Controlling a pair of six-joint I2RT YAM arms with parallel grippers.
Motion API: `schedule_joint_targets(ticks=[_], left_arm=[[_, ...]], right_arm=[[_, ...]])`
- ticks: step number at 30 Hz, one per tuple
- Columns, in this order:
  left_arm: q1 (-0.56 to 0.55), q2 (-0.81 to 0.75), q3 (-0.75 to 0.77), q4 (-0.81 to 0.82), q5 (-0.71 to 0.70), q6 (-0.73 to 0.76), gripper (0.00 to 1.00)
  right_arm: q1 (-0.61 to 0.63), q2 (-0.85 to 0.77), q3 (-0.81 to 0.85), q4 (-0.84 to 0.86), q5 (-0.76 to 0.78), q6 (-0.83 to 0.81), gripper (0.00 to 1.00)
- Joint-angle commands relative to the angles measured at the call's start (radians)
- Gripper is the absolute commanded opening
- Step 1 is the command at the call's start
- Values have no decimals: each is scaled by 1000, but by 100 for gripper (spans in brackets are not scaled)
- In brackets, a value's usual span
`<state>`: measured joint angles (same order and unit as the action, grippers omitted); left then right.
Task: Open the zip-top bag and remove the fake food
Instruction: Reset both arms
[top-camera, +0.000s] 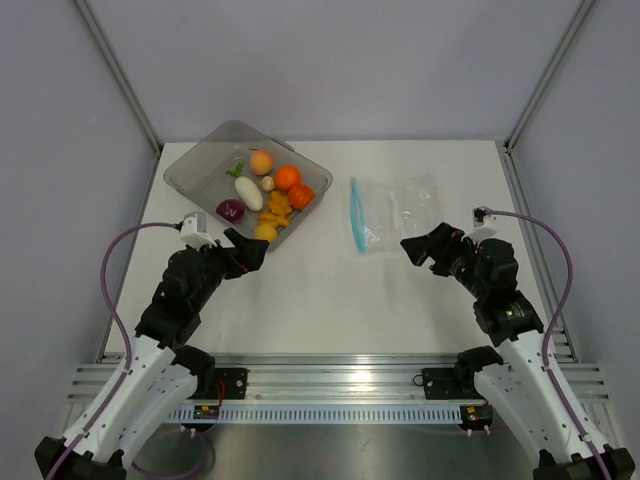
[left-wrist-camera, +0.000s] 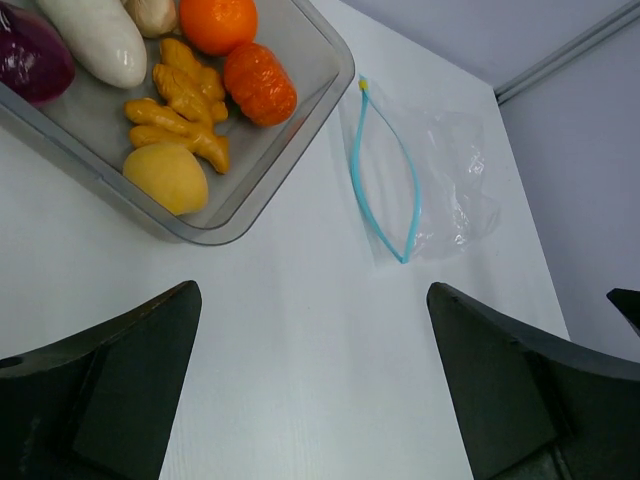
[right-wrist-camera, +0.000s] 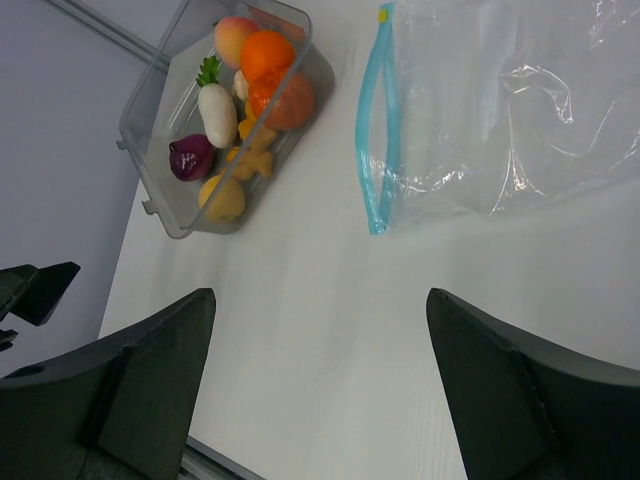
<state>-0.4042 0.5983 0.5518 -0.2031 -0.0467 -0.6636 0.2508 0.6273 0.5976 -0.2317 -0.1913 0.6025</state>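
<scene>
The clear zip-top bag (top-camera: 400, 210) lies flat on the table right of centre. Its light blue zip strip (top-camera: 356, 215) faces left and is parted into a narrow loop (left-wrist-camera: 385, 175). The bag also shows in the right wrist view (right-wrist-camera: 500, 110) and looks empty. The fake food (top-camera: 265, 190) sits in the grey tray (top-camera: 195, 165): peach, orange balls, white radish, purple piece, yellow-orange bits. My left gripper (top-camera: 248, 245) is open and empty just in front of the tray (left-wrist-camera: 312, 300). My right gripper (top-camera: 424, 243) is open and empty just in front of the bag (right-wrist-camera: 320, 300).
The tray stands at the back left, near the left wall (top-camera: 60, 150). Grey walls enclose the table on three sides. A metal rail (top-camera: 330, 385) runs along the near edge between the arm bases.
</scene>
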Motion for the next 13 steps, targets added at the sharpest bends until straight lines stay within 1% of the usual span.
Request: schedule_joint_targets(ticks=[1, 7, 10, 13], left_arm=[[-5, -61, -81, 70, 42, 15, 99], [-5, -158, -99, 47, 4, 45, 99], [-4, -170, -102, 47, 4, 42, 99], [-5, -160, -99, 44, 4, 44, 99]], right_arm=[[4, -64, -28, -3, -40, 6, 94], [4, -104, -32, -23, -2, 16, 93], [4, -95, -30, -32, 18, 22, 91], [5, -84, -19, -38, 16, 8, 93]])
